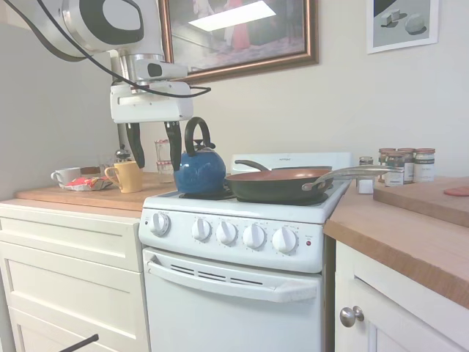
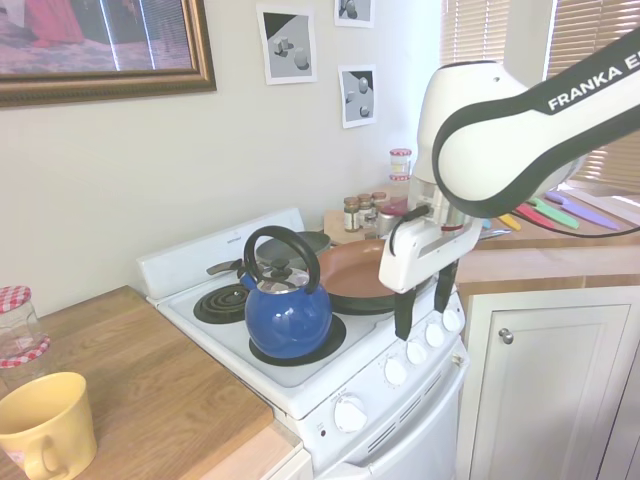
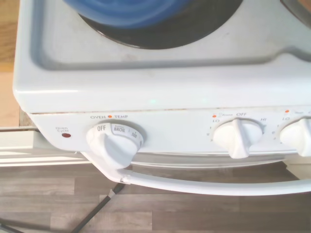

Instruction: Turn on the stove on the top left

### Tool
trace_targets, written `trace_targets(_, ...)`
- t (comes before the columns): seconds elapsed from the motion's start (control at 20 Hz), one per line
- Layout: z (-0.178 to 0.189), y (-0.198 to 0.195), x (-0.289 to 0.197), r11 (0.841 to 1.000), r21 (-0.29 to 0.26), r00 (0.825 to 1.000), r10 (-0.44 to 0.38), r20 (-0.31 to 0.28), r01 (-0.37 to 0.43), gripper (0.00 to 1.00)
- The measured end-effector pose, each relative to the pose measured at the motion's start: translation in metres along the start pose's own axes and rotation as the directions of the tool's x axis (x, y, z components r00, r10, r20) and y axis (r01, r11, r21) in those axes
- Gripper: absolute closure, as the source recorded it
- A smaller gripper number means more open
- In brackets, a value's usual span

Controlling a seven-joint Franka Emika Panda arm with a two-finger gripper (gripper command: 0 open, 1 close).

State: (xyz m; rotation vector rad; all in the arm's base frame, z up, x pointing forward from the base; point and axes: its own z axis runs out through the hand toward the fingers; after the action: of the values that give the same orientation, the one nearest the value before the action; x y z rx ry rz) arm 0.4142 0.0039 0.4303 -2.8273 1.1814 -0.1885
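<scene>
The white stove [image 1: 242,249] stands between two wooden counters, with a blue kettle [image 1: 199,170] and a brown pan [image 1: 275,183] on top; I cannot see inside either. The gripper [image 1: 153,150] hangs above the front knobs, jaws wide and holding nothing. The oven knob [image 3: 115,142] says OFF, under "OVEN TEMP".

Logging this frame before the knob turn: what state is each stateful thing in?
gripper: open, hanging above the stove's front, holding nothing
oven temp knob: at OFF
burner knob next to it: pointer at OFF
oven door handle: door closed
blue kettle: upright on a front burner, lid on
frying pan: sitting on a burner
yellow mug: upright on the counter
</scene>
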Motion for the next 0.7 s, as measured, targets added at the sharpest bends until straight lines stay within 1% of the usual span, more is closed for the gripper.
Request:
trace_targets(0.25, 0.008, 0.002, 0.005, 1.0, -0.018, 1.0, 0.02, -0.004, -0.02, 0.0)
trace_targets(0.55, 0.038, 0.004, 0.018, 0.999, -0.042, 0.999, 0.034, 0.005, -0.033, 0.0)
trace_targets(0.6, 0.043, 0.006, 0.021, 0.998, -0.048, 0.999, 0.038, 0.01, -0.037, 1.0)
trace_targets(0.7, 0.055, 0.008, 0.026, 0.997, -0.054, 0.999, 0.05, 0.019, -0.049, 1.0)
